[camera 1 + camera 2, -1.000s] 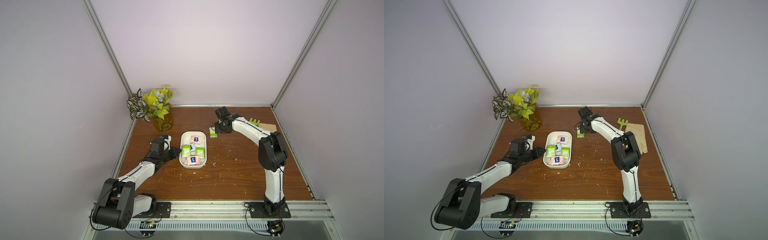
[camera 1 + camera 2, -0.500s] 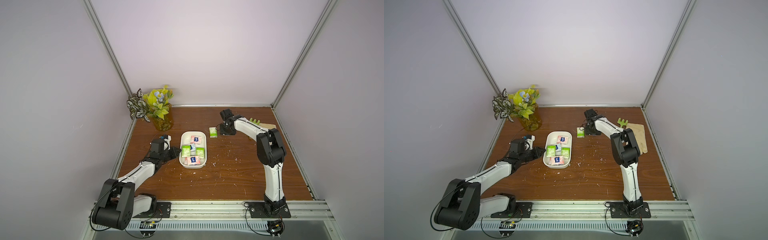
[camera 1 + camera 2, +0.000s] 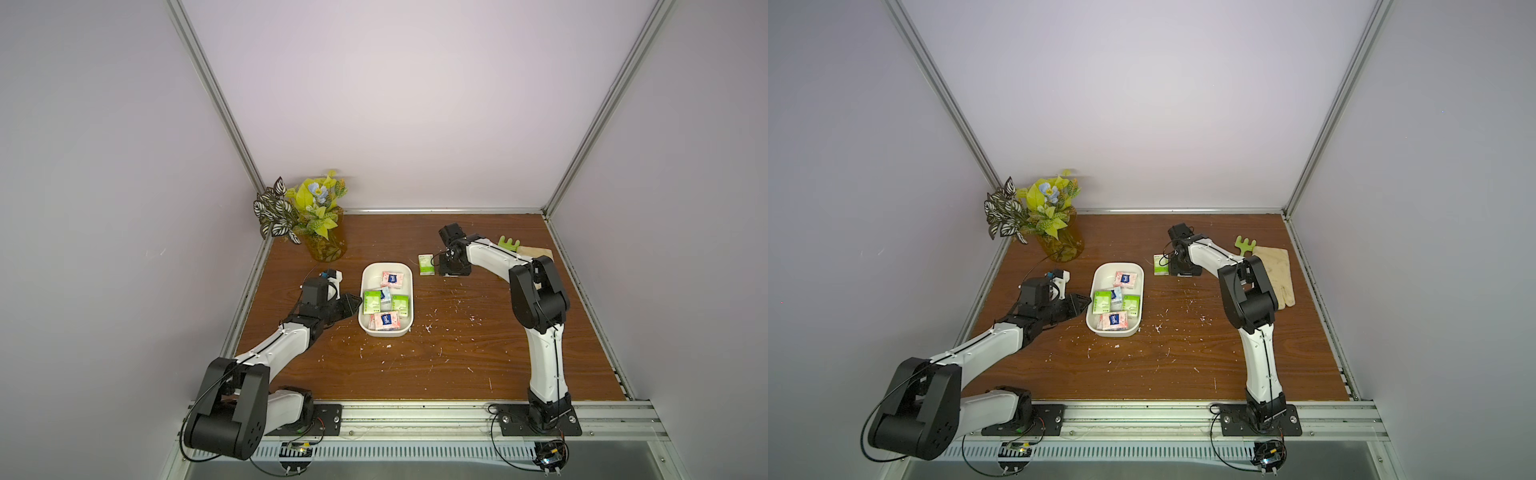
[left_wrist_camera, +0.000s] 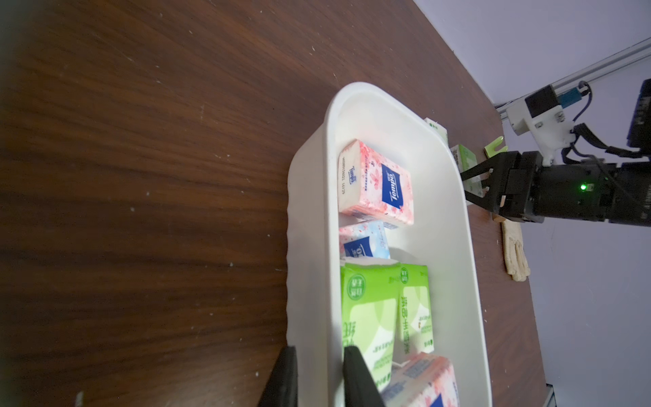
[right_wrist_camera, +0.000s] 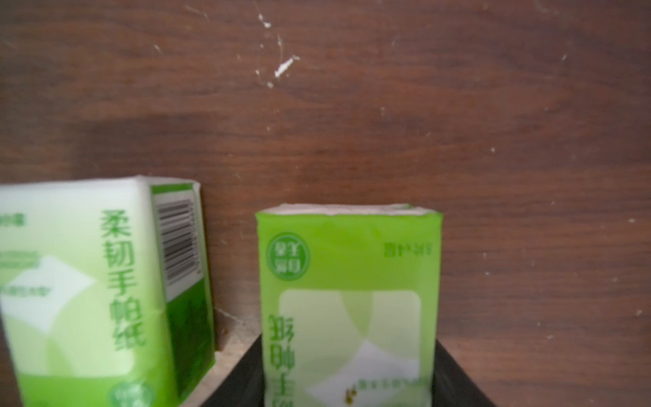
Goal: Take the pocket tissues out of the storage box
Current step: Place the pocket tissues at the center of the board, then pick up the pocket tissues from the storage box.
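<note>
White plastic storage box (image 3: pixel 387 264): we count five pocket tissues (image 3: pixel 392 279) inside, and the left pincer (image 4: pixel 318 352) clamps its wall. Two green packets (image 5: pixel 105 282) sit outside it on the scuffed brown wooden table (image 3: pixel 457 353), with lilac walls (image 3: pixel 395 104) around. In both top views we see one packet. The right wrist view shows both, the right pincer (image 3: pixel 438 266) flanking one; we cannot tell if it squeezes.

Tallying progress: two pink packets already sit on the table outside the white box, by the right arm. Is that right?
Not pink. The right wrist view shows both packets are green and white. The rest holds: they sit on the table, outside the white box, by the right arm.
</note>
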